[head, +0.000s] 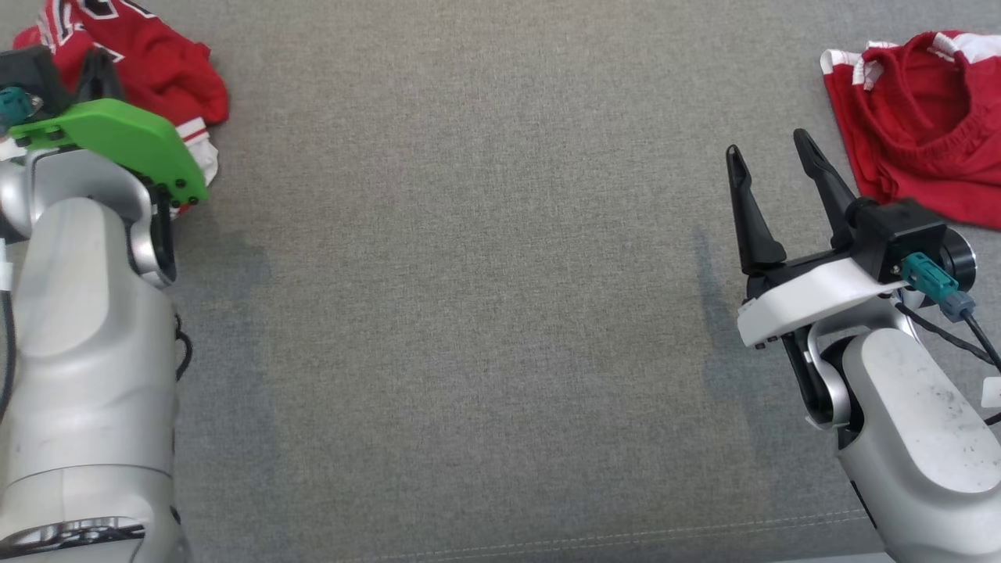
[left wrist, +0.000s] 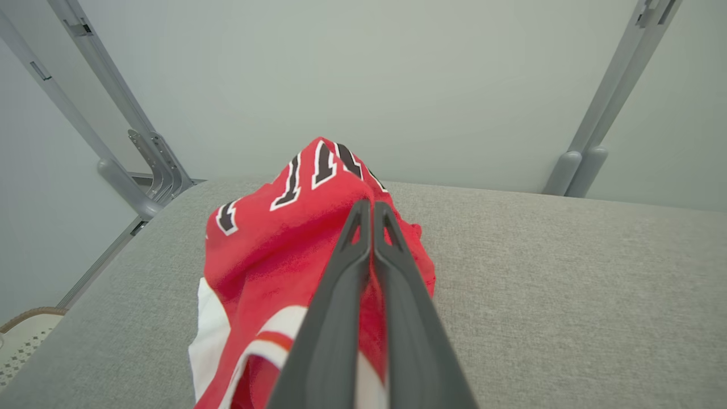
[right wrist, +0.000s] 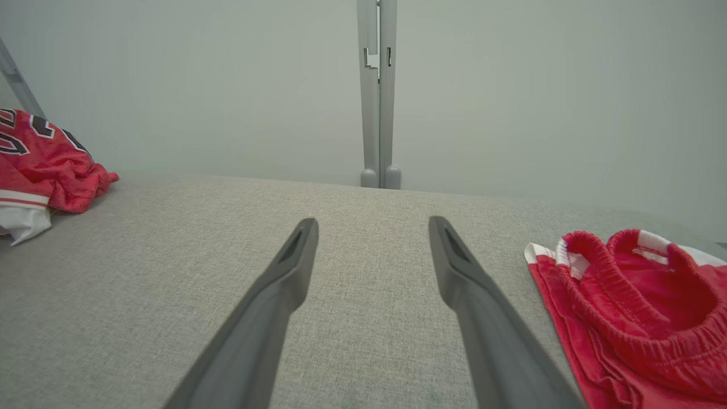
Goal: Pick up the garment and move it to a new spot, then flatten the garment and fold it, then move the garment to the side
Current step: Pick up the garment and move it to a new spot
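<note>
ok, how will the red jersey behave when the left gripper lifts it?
Likely floppy: the red jersey lies crumpled in soft folds, so it should drape below the left gripper shut on it. Probably light, since the fabric looks thin. It might drag a little on the woven grey surface.

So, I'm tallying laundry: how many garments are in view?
2: a red jersey at far left, in the shut left gripper, and red shorts at far right. None seems hidden.

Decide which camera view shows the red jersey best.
The left wrist view: the jersey is close, its lettering clear, the left claw shut on it. The head view shows it partly behind the left arm; the right wrist view catches a far edge.
</note>
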You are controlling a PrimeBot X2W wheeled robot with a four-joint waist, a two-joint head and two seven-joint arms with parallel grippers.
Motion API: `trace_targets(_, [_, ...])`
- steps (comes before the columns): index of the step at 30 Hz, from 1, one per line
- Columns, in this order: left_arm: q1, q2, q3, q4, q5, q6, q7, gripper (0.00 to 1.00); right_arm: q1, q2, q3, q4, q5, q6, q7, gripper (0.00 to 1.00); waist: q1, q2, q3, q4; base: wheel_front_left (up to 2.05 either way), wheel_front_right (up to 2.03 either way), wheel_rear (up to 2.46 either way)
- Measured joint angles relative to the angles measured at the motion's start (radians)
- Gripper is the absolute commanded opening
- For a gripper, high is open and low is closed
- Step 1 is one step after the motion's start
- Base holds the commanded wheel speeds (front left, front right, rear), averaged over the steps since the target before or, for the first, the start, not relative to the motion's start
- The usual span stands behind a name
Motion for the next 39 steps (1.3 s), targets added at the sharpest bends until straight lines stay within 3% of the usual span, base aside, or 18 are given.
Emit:
trace_targets(5, [-0.004, -0.057, -0.039, -0.023, -0.035, -0.072, -0.074, 0.00, 0.009, 0.018, 0.000, 0.034, 0.008, 0.000, -0.012, 1.00, 0.0000, 0.0000, -0.052, 0.006, 0.00, 0.00, 0.00])
trace_targets(13, [0.015, -0.063, -0.111, -0.046, -0.090, -0.168, -0.152, 0.00, 0.047, 0.047, 0.014, 0.079, 0.027, 0.000, -0.021, 1.00, 0.0000, 0.0000, -0.153, 0.001, 0.00, 0.00, 0.00])
trace_targets(18, [0.076, -0.055, -0.172, -0.056, -0.140, -0.189, -0.151, 0.00, 0.071, 0.076, 0.043, 0.091, 0.028, 0.002, -0.026, 1.00, 0.0000, 0.0000, -0.208, -0.029, 0.00, 0.00, 0.00])
trace_targets(21, [0.105, -0.049, -0.261, -0.059, -0.261, -0.200, -0.143, 0.00, 0.087, 0.082, 0.049, 0.095, 0.035, 0.003, -0.025, 1.00, 0.0000, 0.0000, -0.228, -0.064, 0.00, 0.00, 0.00])
trace_targets(26, [0.138, -0.050, -0.425, -0.099, -0.370, -0.201, -0.138, 0.00, 0.103, 0.086, 0.057, 0.093, 0.036, 0.003, -0.024, 1.00, -0.0001, 0.0000, -0.246, -0.148, 0.00, 0.00, 0.00])
trace_targets(29, [0.137, -0.049, -0.499, -0.130, -0.375, -0.197, -0.137, 0.00, 0.103, 0.090, 0.061, 0.087, 0.036, 0.003, -0.024, 1.00, -0.0001, 0.0000, -0.246, -0.191, 0.00, 0.00, 0.00])
trace_targets(33, [0.135, -0.048, -0.573, -0.165, -0.411, -0.162, -0.129, 0.00, 0.102, 0.099, 0.069, 0.082, 0.036, 0.005, -0.024, 1.00, 0.0000, 0.0000, -0.237, -0.249, 0.00, 0.00, 0.00])
trace_targets(39, [0.126, -0.047, -0.605, -0.160, -0.424, -0.083, -0.129, 0.00, 0.083, 0.127, 0.108, 0.084, 0.036, 0.031, -0.024, 1.00, 0.0000, 0.0000, -0.210, -0.332, 0.00, 0.00, 0.00])
